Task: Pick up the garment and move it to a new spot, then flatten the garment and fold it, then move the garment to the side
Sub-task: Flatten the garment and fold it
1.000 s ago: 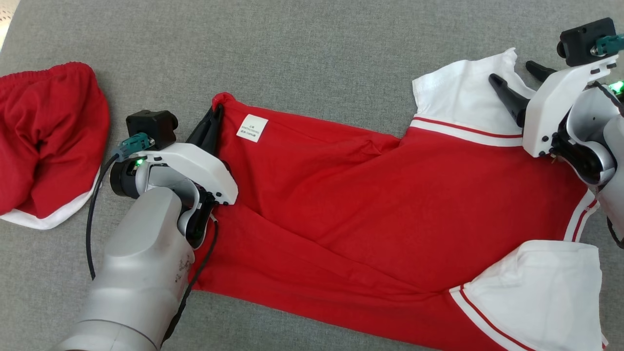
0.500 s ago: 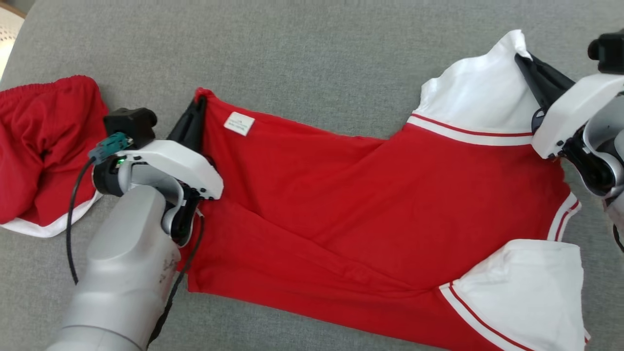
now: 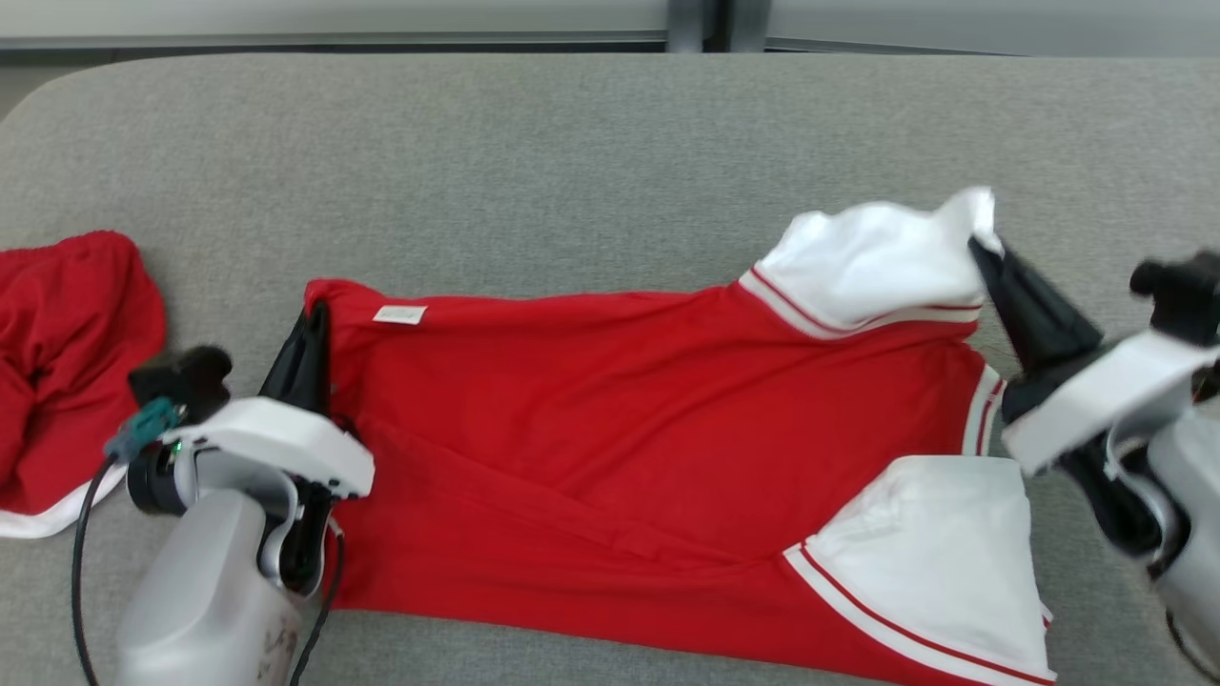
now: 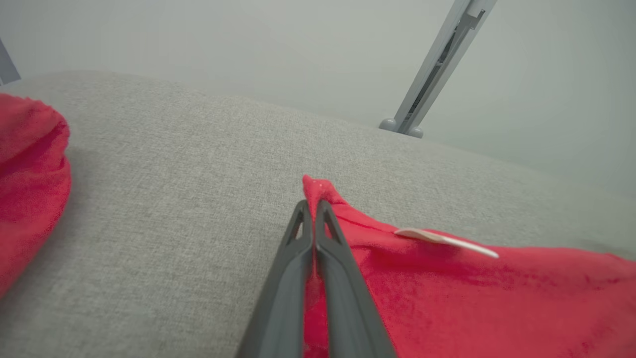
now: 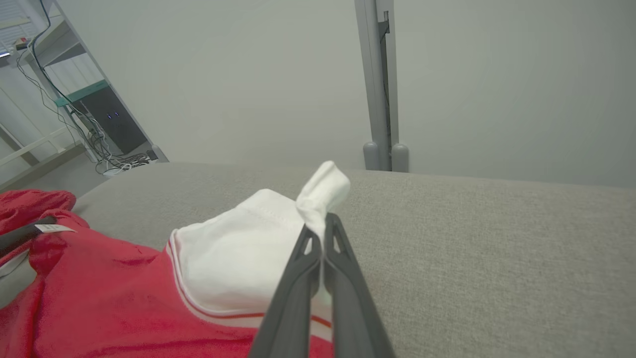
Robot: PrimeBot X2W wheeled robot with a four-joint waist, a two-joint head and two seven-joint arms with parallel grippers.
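Note:
The garment (image 3: 620,419) is a red shirt with white sleeves, stretched sideways across the grey cushion. My left gripper (image 3: 316,314) is shut on its red hem corner (image 4: 318,191), beside a small white label (image 4: 442,239). My right gripper (image 3: 982,250) is shut on the tip of the far white sleeve (image 5: 323,191), which is lifted off the surface. The near white sleeve (image 3: 939,553) lies flat at the lower right. Both held corners are raised slightly, and the cloth between them sags with long creases.
A second red garment with a white trim (image 3: 57,381) lies crumpled at the left edge of the grey cushion (image 3: 572,162). A wall and a grey metal post (image 5: 380,99) stand behind the cushion's far edge. A shelf with cables (image 5: 94,124) stands far left.
My right gripper has shut on the white sleeve's tip. Both grippers have lifted their corners, drawing the shirt tauter. The head camera has tilted up, so the whole picture has shifted downward.

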